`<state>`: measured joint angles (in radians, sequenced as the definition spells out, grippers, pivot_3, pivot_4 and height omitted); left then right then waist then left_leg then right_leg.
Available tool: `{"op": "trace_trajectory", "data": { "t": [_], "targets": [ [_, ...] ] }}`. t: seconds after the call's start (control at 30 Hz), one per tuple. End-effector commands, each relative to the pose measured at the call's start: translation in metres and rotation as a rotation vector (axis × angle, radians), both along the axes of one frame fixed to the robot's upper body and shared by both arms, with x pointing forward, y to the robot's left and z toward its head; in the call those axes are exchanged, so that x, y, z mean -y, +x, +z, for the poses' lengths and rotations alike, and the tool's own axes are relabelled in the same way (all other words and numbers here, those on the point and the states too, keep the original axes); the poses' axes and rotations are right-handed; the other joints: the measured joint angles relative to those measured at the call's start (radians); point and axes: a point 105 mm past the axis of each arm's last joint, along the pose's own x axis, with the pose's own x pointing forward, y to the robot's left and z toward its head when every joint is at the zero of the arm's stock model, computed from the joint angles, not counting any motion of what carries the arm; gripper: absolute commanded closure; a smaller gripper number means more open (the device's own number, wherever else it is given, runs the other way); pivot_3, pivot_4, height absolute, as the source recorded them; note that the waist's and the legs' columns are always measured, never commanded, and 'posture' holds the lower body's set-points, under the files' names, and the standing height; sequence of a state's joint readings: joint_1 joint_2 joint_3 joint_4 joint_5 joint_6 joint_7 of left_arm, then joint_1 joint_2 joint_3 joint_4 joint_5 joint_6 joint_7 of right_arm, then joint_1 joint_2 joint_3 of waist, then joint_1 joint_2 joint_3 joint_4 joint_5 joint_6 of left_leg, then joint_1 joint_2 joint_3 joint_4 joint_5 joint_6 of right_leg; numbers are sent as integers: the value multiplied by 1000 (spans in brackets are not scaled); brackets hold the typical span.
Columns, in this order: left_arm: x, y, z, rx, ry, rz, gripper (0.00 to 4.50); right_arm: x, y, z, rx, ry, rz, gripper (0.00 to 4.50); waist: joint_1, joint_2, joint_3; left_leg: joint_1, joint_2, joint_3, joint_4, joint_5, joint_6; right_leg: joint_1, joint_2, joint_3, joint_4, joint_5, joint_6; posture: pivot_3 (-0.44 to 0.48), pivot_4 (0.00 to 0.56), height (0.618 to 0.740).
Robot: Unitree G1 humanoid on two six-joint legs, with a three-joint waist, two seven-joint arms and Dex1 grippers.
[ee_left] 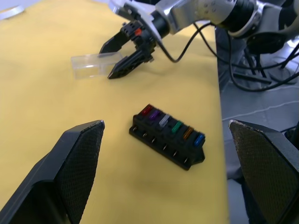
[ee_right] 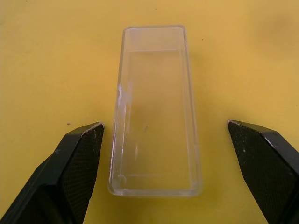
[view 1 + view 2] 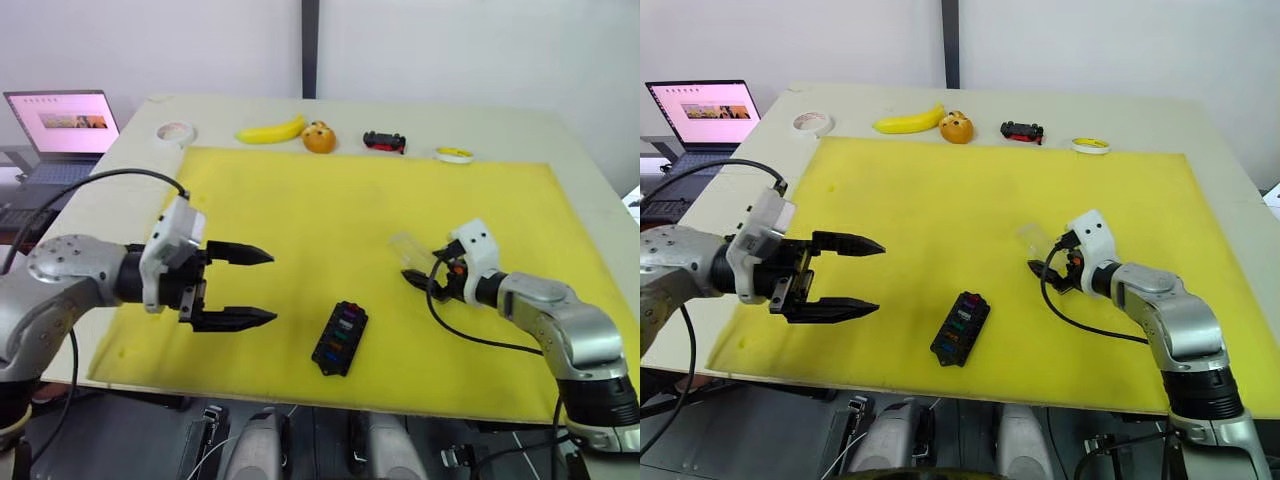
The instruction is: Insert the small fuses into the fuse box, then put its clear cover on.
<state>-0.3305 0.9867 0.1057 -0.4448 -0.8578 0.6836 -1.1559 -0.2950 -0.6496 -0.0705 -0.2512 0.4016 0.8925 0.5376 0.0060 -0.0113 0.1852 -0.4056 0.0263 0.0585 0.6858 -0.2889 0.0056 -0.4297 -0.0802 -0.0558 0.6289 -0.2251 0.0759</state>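
Note:
The black fuse box (image 3: 340, 337) lies on the yellow mat near the front edge, between my two arms. A row of small fuses (image 1: 172, 125) in red, purple, grey, green, amber and blue sits in its slots. The clear cover (image 2: 156, 112) lies flat on the mat to the box's right and farther back. My right gripper (image 3: 418, 268) is open just behind the cover's near end, one finger (image 2: 77, 154) on each side of it, not touching. My left gripper (image 3: 272, 287) hangs wide open and empty to the left of the fuse box.
Along the table's back edge are a tape roll (image 3: 175, 131), a banana (image 3: 270, 131), an orange (image 3: 319, 137), a black-and-red toy car (image 3: 384, 141) and a small yellow ring (image 3: 454, 154). An open laptop (image 3: 62, 125) stands at the far left. The yellow mat (image 3: 330, 200) covers most of the table.

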Motion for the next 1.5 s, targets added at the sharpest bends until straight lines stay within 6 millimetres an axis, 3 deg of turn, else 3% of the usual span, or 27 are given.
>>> {"op": "trace_trajectory", "data": {
  "t": [0.03, 0.33, 0.83, 1.13, 1.33, 1.5],
  "targets": [
    [2, 0, 6, 54, 3, -20, 0, -13, 1, 11, 29, 15, 33, 62, 0, 0, 0, 0, 0, 0, 0, 0, 0, 0, 0, 0, 0, 0, 0, 0, 150, 737],
    [2, 2, 6, 70, 12, -17, 0, -20, 13, 28, 23, -7, 45, 62, 0, 0, 0, 0, 0, 0, 0, 0, 0, 0, 0, 0, 0, 0, 0, 0, 150, 737],
    [6, 2, 3, 79, 1, -7, 0, -4, 1, 12, -23, -24, -13, 62, 5, 0, 0, -1, 0, 0, 0, 0, 0, 0, -1, 0, 0, 0, 0, 0, 150, 737],
    [8, 2, 2, 80, -2, -18, 0, -5, 1, 10, -24, 1, -21, 62, 6, 0, 0, -1, 0, 0, 0, 0, 0, 0, -1, 0, 0, 0, 0, 0, 150, 737],
    [10, 2, 1, 79, -5, -16, 0, -10, 4, 10, -21, 17, -17, 2816, 5, 0, 0, -1, 0, 0, 0, 0, 0, 0, -1, 0, 0, 0, 0, 0, 150, 737],
    [9, -1, -1, 65, -6, -10, 0, -12, -1, 20, 0, -14, 28, 2776, 3, 0, 0, -1, 0, 0, 0, 0, 0, 0, 0, 0, 0, 0, 0, 0, 150, 737]
  ]
}}
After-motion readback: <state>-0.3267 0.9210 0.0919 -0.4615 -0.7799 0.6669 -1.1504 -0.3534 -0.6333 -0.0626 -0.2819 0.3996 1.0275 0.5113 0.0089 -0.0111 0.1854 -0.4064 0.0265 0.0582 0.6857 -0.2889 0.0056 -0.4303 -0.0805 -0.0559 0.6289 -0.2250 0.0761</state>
